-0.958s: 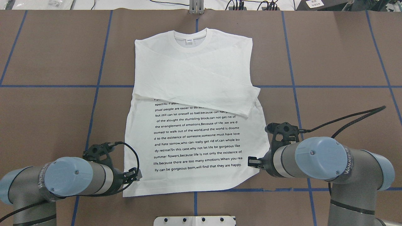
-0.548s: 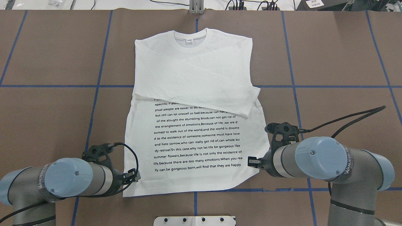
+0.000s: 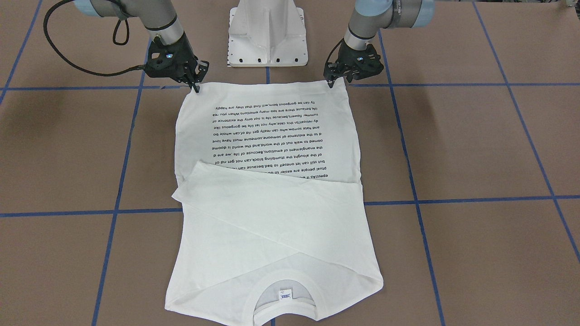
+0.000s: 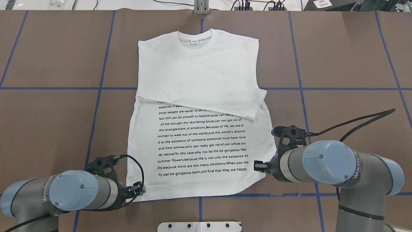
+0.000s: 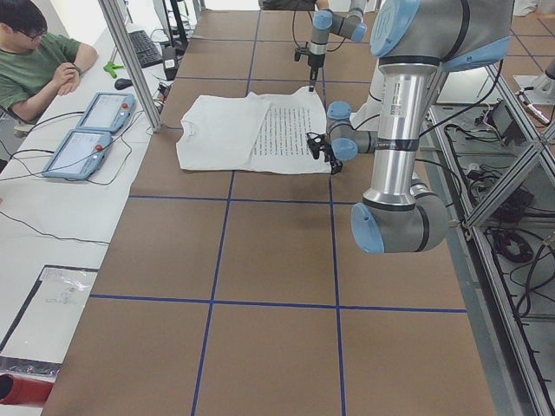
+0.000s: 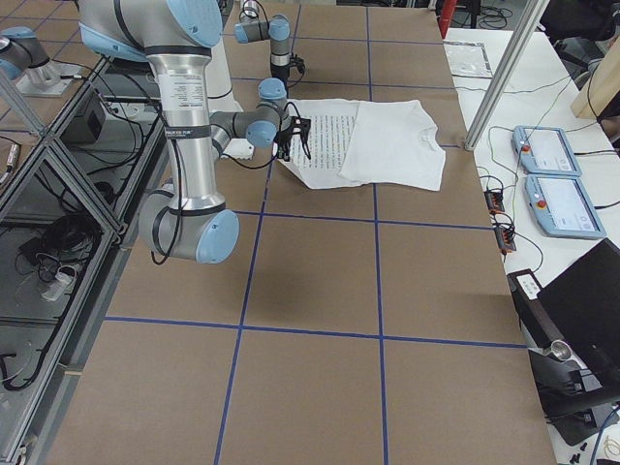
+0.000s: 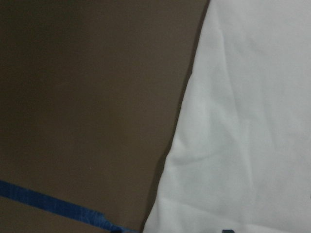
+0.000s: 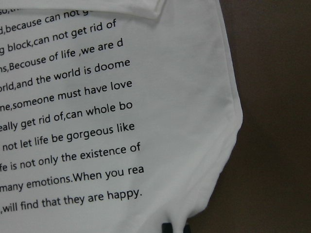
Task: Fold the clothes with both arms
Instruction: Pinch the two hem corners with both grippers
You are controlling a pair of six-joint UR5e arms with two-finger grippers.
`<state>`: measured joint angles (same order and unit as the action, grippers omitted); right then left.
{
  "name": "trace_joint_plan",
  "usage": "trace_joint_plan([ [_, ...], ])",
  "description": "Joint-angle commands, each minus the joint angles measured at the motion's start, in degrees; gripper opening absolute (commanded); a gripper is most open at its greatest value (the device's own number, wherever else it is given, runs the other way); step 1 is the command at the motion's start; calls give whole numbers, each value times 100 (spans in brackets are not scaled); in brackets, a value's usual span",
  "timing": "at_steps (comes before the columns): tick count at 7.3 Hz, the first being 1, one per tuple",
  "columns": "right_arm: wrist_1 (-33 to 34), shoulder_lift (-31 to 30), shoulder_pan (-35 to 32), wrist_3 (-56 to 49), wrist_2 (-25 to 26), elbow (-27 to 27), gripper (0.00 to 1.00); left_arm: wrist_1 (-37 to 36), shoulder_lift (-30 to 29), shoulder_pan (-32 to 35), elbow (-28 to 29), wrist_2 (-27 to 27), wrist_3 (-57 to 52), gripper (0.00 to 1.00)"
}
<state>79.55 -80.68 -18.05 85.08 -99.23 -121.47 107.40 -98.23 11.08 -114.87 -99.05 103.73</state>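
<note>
On the brown worktop (image 4: 48, 48), the right gripper (image 3: 195, 83) seems closed on a hem corner of the T-shirt (image 4: 199, 96); the left gripper (image 3: 333, 81) is still open. Raise both corners evenly.

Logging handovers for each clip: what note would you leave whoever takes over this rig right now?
Left pincer: at the near-left hem corner of the white long-sleeved T-shirt with black printed text; still open.
Right pincer: seems shut on the near-right hem corner; cloth puckers at its fingertip.
Shirt lies flat on the brown table, collar away from the robot.
Done: both sleeves folded across the chest.
Left: close the left grip, then fold the hem toward the collar.
</note>
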Motion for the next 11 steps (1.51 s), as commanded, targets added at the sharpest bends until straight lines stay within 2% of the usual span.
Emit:
trace_joint_plan([
  [1, 8, 9, -6, 0, 0, 0, 0, 0, -3, -27, 9, 0, 51, 68],
  [2, -1, 0, -6, 0, 0, 0, 0, 0, 23, -27, 18, 0, 51, 65],
  [4, -1, 0, -6, 0, 0, 0, 0, 0, 23, -27, 44, 0, 59, 50],
  [6, 8, 0, -23, 0, 0, 0, 0, 0, -3, -36, 35, 0, 59, 28],
  [8, 8, 0, -41, 0, 0, 9, 0, 0, -47, -44, -17, -9, 59, 0],
  [11, 8, 0, -50, -9, -26, 18, 0, -9, -38, -9, -157, -18, 77, 0],
])
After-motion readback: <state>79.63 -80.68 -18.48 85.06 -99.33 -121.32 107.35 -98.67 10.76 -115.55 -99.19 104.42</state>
